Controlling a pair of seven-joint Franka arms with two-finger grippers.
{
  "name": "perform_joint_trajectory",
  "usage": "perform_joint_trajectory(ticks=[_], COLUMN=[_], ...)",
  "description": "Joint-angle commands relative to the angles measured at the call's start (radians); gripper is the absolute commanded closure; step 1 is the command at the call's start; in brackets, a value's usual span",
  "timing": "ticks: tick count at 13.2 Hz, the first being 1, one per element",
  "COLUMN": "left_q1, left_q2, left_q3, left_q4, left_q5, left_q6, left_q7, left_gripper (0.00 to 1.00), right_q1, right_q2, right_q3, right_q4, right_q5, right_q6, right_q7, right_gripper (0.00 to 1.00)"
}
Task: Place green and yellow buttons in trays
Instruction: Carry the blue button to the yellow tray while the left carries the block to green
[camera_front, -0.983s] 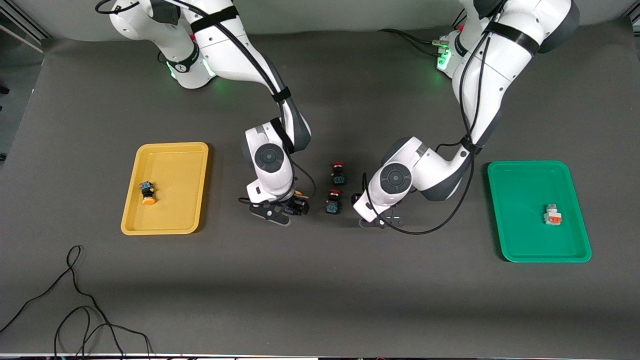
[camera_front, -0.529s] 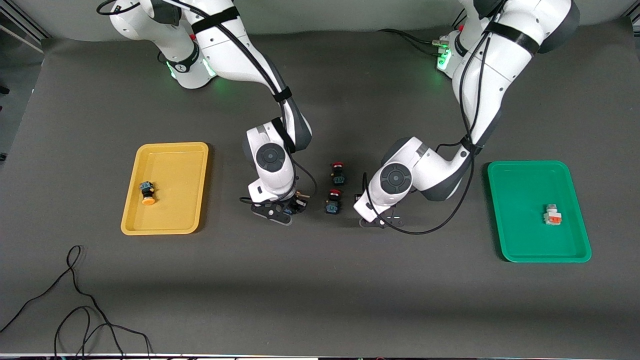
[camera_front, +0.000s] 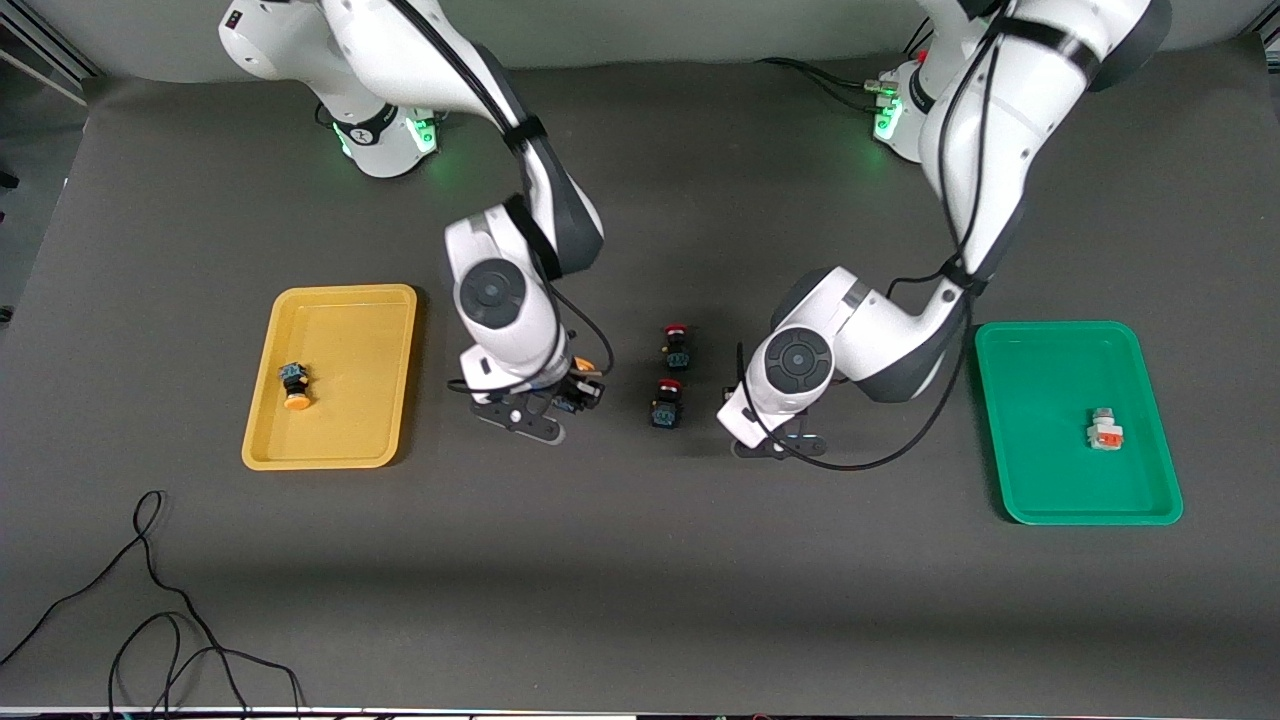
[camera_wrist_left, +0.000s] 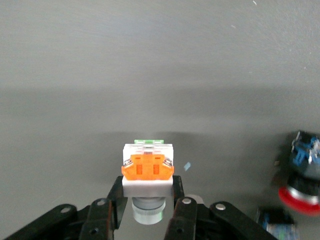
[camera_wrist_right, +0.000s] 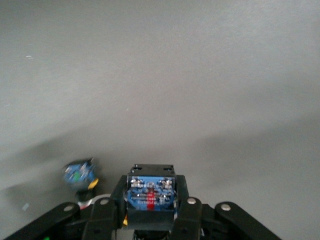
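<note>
Left claw clamps a white button; right claw clamps a dark button, both above the tabletop.

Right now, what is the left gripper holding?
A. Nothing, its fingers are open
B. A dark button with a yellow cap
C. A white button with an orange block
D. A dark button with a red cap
C: the left wrist view shows the left gripper shut on a white button with an orange block, above bare table.
</note>
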Motion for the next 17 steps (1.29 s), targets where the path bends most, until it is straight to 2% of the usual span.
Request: perform_joint_trajectory(ticks=[1,3,4,6,9,11,12,14,17], left_q1=[-0.001,0.016,0.036,0.120,0.311,0.391,0.437,0.517,0.625], left_q2=[-0.117,-0.139,-0.154,-0.192,-0.252,-0.251,-0.246,-0.239,-0.229], left_q3=[0.000,-0.002,-0.002,-0.005,0.000,0.004,0.004,0.007,0.011], left_q4=[0.112,0.216,0.263,0.297,0.292,0.286,0.271,0.213,0.038], left_q5=[-0.001,-0.003,-0.003,-0.006,-0.065,-0.065,-0.064,-0.053,-0.047], left_q6=[-0.300,-0.464,-0.524,-0.571,-0.574,-0.574,-0.560,-0.485,-0.243], left_q7=[0.012,0.038,0.082,0.165,0.414,0.502,0.542,0.642,0.734], left_gripper=[1.00,1.00,1.00,1.00,1.00,1.00,1.00,1.00,1.00], right_q1=[-0.010,-0.010,-0.009,0.009,0.011,0.011,0.011,0.002,-0.001], right_q2=[-0.047,-0.073,-0.101,-0.196,-0.346,-0.456,-0.495,-0.518,-0.480], right_q3=[-0.045,-0.104,-0.155,-0.256,-0.368,-0.439,-0.471,-0.484,-0.482], right_q4=[0.103,0.098,0.063,-0.081,-0.250,-0.361,-0.416,-0.540,-0.730], right_q5=[-0.001,-0.001,-0.001,-0.018,-0.164,-0.252,-0.278,-0.295,-0.285], right_q6=[-0.200,-0.263,-0.300,-0.305,-0.283,-0.235,-0.196,-0.057,0.242], right_q7=[-0.052,-0.184,-0.292,-0.507,-0.712,-0.813,-0.845,-0.879,-0.924], right_gripper=[0.85,0.85,0.85,0.85,0.85,0.85,0.85,0.85,0.85])
